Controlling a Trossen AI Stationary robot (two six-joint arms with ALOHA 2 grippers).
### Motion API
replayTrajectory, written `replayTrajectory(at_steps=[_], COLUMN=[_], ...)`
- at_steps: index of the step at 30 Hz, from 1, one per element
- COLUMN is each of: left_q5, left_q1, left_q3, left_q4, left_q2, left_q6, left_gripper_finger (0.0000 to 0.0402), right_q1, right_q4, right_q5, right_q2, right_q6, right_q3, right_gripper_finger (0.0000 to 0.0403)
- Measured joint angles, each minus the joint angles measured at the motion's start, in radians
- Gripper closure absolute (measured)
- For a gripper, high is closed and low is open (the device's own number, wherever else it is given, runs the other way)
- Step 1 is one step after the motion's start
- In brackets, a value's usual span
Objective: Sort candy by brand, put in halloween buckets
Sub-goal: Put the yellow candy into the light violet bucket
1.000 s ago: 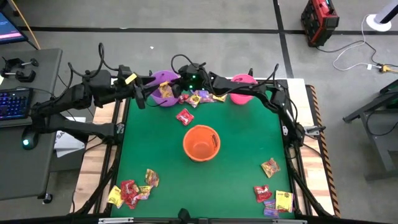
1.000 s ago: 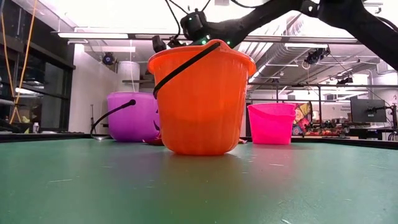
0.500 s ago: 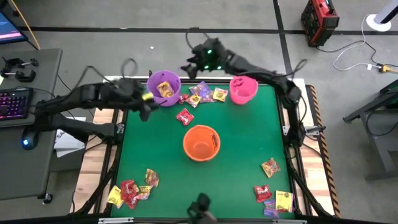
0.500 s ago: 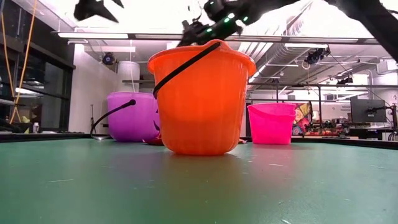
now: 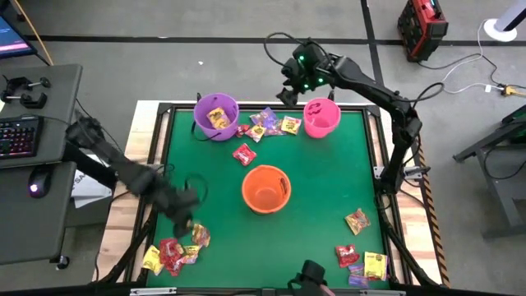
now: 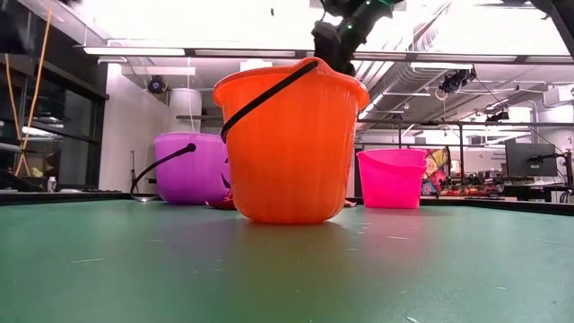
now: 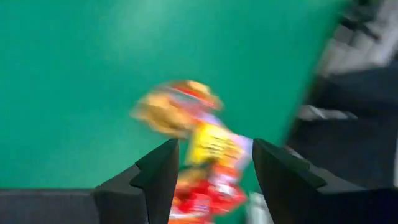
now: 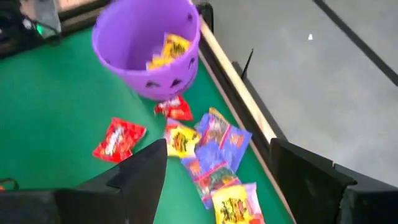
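Note:
Three buckets stand upright on the green table: purple (image 5: pixel 215 115) far left with yellow candy inside, pink (image 5: pixel 320 117) far right, orange (image 5: pixel 265 188) in the middle. Candy lies in loose groups: a near-left pile (image 5: pixel 174 249), a far-middle group (image 5: pixel 265 124), one red packet (image 5: pixel 244 154) and a near-right group (image 5: pixel 362 259). My left gripper (image 5: pixel 186 219) hovers open over the near-left pile; its wrist view shows yellow, red and gold-brown packets (image 7: pixel 205 155) between the fingers. My right gripper (image 5: pixel 288 89) is open, high over the far edge beside the pink bucket.
A gold-brown packet (image 5: pixel 357 220) lies alone toward the right edge. A raised dark frame (image 5: pixel 156 189) borders the table. Bare green surface lies between the orange bucket and the near edge (image 5: pixel 271 255). In the low view the orange bucket (image 6: pixel 290 144) fills the middle.
My left gripper has swung from beside the purple bucket at the far left down toward the near-left candy pile. My right gripper has risen and moved from over the far-middle candy toward the right, ending by the pink bucket. The buckets and loose candy have stayed put.

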Motion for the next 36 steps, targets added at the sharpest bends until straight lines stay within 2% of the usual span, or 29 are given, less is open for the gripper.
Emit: replayTrajectory(at_steps=[3,8,13,17,22,24,26,28,31,32,36], left_q5=[-0.02,-0.005,0.007,0.005,0.063,0.093,0.111,0.117,0.118,0.117,0.117], left_q1=[-0.102,-0.176,-0.189,-0.188,-0.185,-0.178,-0.169,-0.157,-0.142,-0.138,-0.116], left_q3=[0.013,0.089,0.172,0.192,0.192,0.192,0.192,0.19,0.191,0.191,0.191], left_q4=[0.13,0.115,0.051,0.061,0.056,0.055,0.053,0.05,0.052,0.051,0.049], left_q2=[0.099,0.322,0.491,0.566,0.632,0.644,0.641,0.612,0.517,0.478,0.273], left_q6=[-0.037,-0.094,-0.147,-0.2,-0.237,-0.236,-0.226,-0.207,-0.169,-0.159,-0.054], left_gripper_finger=[0.0209,0.0209,0.0209,0.0209,0.0209,0.0212,0.0231,0.0276,0.0372,0.0384,0.0385], right_q1=[0.0,0.0,-0.005,-0.008,-0.011,-0.011,-0.011,-0.011,-0.011,-0.011,-0.011], right_q4=[-0.002,-0.005,-0.008,-0.005,-0.007,-0.01,-0.012,-0.012,-0.013,-0.013,-0.013], right_q5=[0.0,-0.001,0.0,0.0,0.0,0.0,0.0,0.0,0.0,0.0,0.0], right_q2=[0.001,0.001,0.001,0.001,0.001,0.001,0.001,0.001,0.001,0.001,0.001], right_q6=[-0.026,-0.043,-0.075,-0.08,-0.095,-0.095,-0.095,-0.095,-0.095,-0.095,-0.095], right_q3=[-0.001,-0.001,-0.001,-0.001,-0.001,-0.001,-0.001,-0.001,-0.001,-0.001,-0.001], right_gripper_finger=[0.0126,0.0126,0.0126,0.0126,0.0126,0.0126,0.0126,0.0126,0.0126,0.0126,0.0126])
